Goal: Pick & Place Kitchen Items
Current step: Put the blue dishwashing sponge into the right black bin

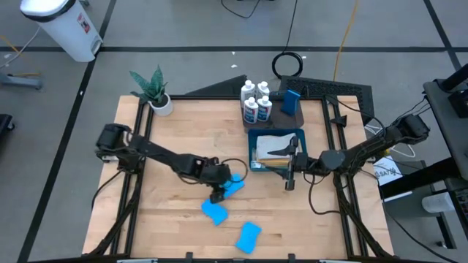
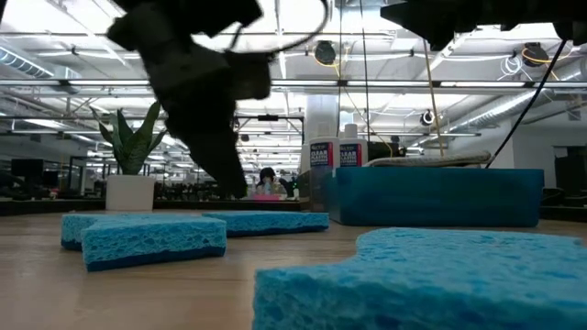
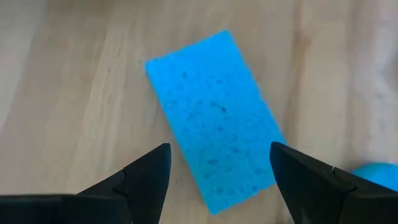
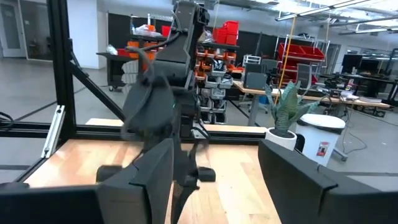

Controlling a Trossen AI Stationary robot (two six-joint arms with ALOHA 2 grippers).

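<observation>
- The left gripper (image 1: 217,196) is hovering just below the table's centre, its fingers (image 3: 146,180) spread wide and empty over a blue sponge (image 3: 214,118) lying flat on the wooden table (image 1: 168,219).
- In the high view a second sponge (image 1: 234,184) is lying at about 7 o'clock from that gripper, just beside it, and a third sponge (image 1: 248,237) is sitting at about 5 o'clock, near the table's front edge.
- The right gripper (image 1: 289,183) is hanging at the front edge of the blue bin (image 1: 301,134), at 3 o'clock from the left gripper; its fingers (image 4: 298,177) are standing apart with nothing between them.
- A folded grey cloth (image 1: 272,145) is resting inside the bin.
- Four white bottles (image 1: 256,102) are standing clustered at 12 o'clock from the bin, with another blue sponge (image 1: 292,101) propped upright at their 3 o'clock.
- A potted plant (image 1: 155,90) is standing at the table's far-left corner.
</observation>
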